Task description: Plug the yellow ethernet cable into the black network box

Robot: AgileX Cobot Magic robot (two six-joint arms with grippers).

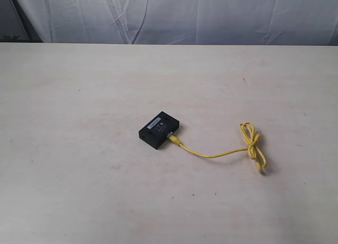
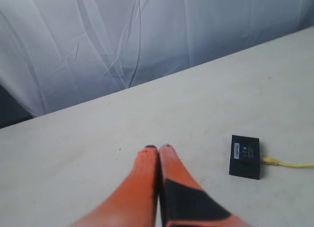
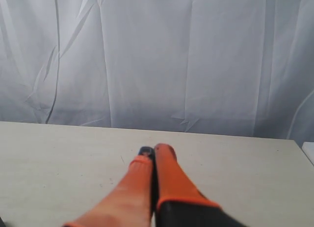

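Note:
The black network box (image 1: 159, 131) lies flat near the middle of the table, pale label strip up. One end of the yellow ethernet cable (image 1: 214, 154) meets the box's side, its plug (image 1: 172, 139) at a port; how deep it sits is too small to tell. The cord runs right to a knotted bundle of loops (image 1: 252, 140), and the free end lies by it. The left wrist view shows the box (image 2: 245, 156) and the cable (image 2: 289, 164) beyond my left gripper (image 2: 158, 148), which is shut and empty, well apart from them. My right gripper (image 3: 154, 150) is shut and empty above bare table; neither gripper shows in the exterior view.
A pale wooden table (image 1: 79, 165) spreads all around the box and cable. A white wrinkled curtain (image 1: 211, 14) hangs behind the table's far edge. In the right wrist view the table's corner edge (image 3: 299, 147) shows at the far side.

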